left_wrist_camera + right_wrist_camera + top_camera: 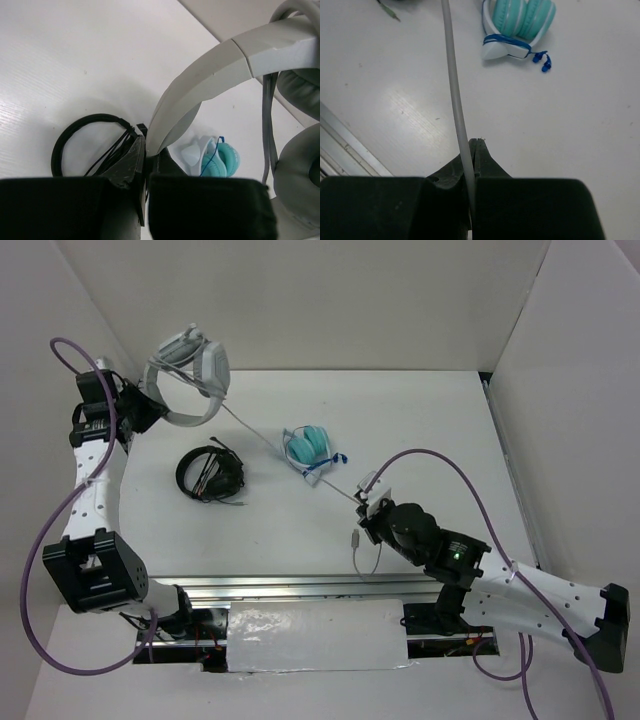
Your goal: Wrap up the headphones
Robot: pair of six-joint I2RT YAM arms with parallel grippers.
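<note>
In the left wrist view the headphones (210, 70) run out of the frame at the upper right, so the earcups (297, 180) show only in part. The left gripper (146, 150) hides the lower part of the black headset (95, 117) and of the teal headphones (225, 159) — the headset is half covered, the teal headphones only at their lower edge. In the right wrist view the cable (454, 85) leaves the top edge, and its lower end disappears between the fingers of the right gripper (472, 147).

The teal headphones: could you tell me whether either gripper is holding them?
No, the teal headphones lie on the table, away from the left gripper and the right gripper.
</note>
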